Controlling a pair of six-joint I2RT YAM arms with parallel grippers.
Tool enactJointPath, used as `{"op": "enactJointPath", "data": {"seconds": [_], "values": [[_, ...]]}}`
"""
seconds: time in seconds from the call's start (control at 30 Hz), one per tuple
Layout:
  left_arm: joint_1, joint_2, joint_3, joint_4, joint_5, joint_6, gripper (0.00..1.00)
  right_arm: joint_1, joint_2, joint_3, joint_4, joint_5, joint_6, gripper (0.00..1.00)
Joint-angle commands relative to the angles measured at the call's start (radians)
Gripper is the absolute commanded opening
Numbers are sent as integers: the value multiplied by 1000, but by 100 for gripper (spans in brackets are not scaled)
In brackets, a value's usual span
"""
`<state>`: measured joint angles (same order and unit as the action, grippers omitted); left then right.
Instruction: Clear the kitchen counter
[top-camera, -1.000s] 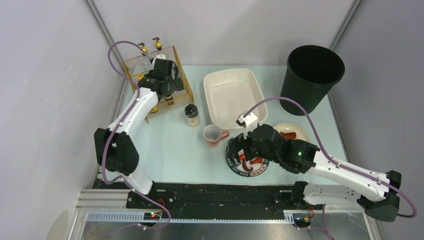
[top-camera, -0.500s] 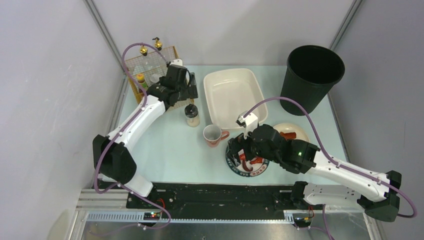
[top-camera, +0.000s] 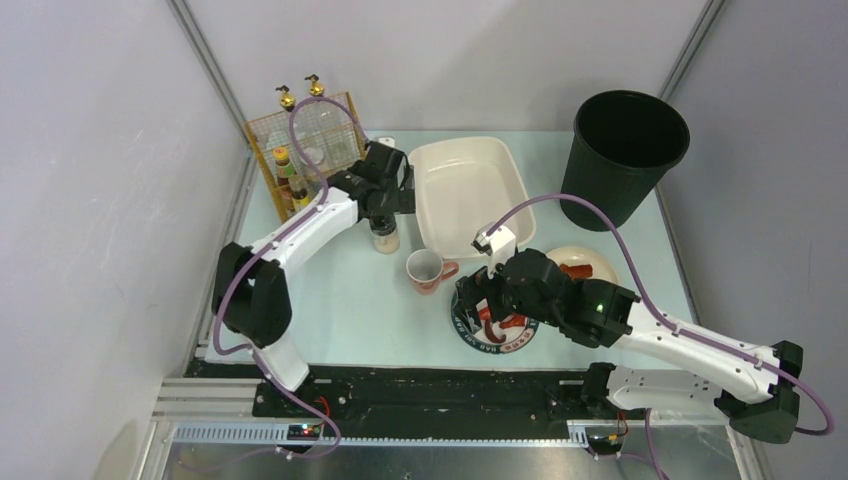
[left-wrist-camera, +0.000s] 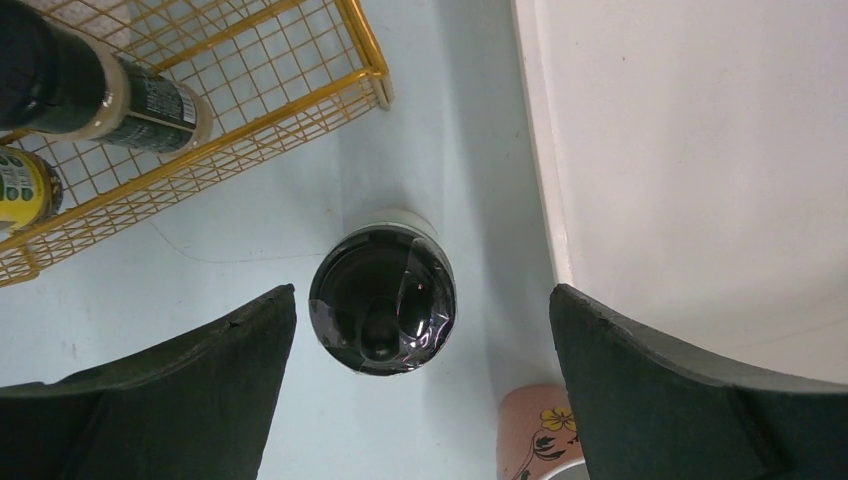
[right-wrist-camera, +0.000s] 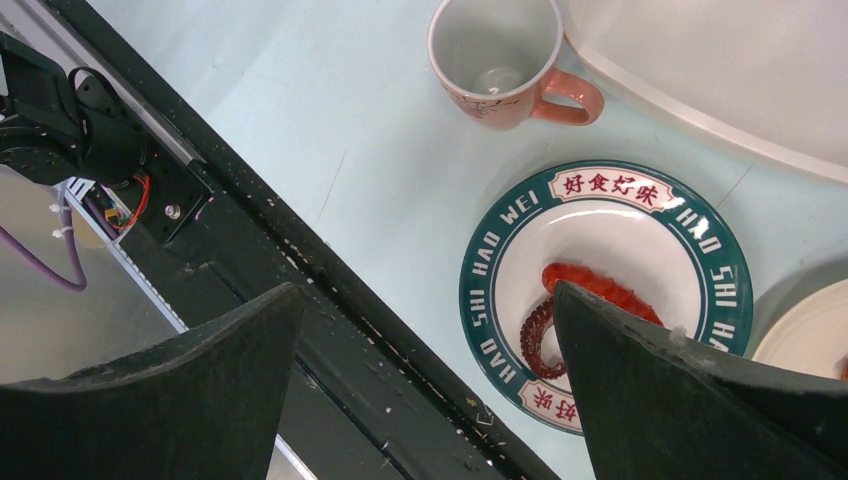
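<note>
Kitchen counter (top-camera: 340, 290); bin (top-camera: 612, 190) overhead only

A pink mug (top-camera: 425, 270) stands just beside the white basin (top-camera: 465, 190)

Plain pale-grey left wall (top-camera: 90, 200), far wall (top-camera: 440, 50) and right wall (top-camera: 775, 150). Grey aluminium posts (top-camera: 205, 62) at both far corners. Aluminium rail (top-camera: 195, 405) along near edge. Lighting even, shadows soft.

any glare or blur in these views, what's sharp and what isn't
Left wrist: faint glare on the jar's black lid, fingers near-black with little detail. Right wrist: lettering on the plate is sharp. Top external: even light, soft shadows on the kitchen counter.
</note>
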<state>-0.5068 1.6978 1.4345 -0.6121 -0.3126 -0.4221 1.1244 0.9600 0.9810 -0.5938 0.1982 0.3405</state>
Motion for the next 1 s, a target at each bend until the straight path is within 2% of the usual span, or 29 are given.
{"op": "enactJointPath", "data": {"seconds": [0.0, 0.53, 0.97], "values": [[-14, 12, 0, 13, -12, -23, 100, 5, -2, 3, 16, 9, 10, 100], [-18, 25, -31, 13, -87, -6, 100, 8, 11, 4, 21, 4, 10, 100], [16, 44, -53, 14, -61, 2, 100, 9, 11, 5, 27, 1, 4, 100]]}}
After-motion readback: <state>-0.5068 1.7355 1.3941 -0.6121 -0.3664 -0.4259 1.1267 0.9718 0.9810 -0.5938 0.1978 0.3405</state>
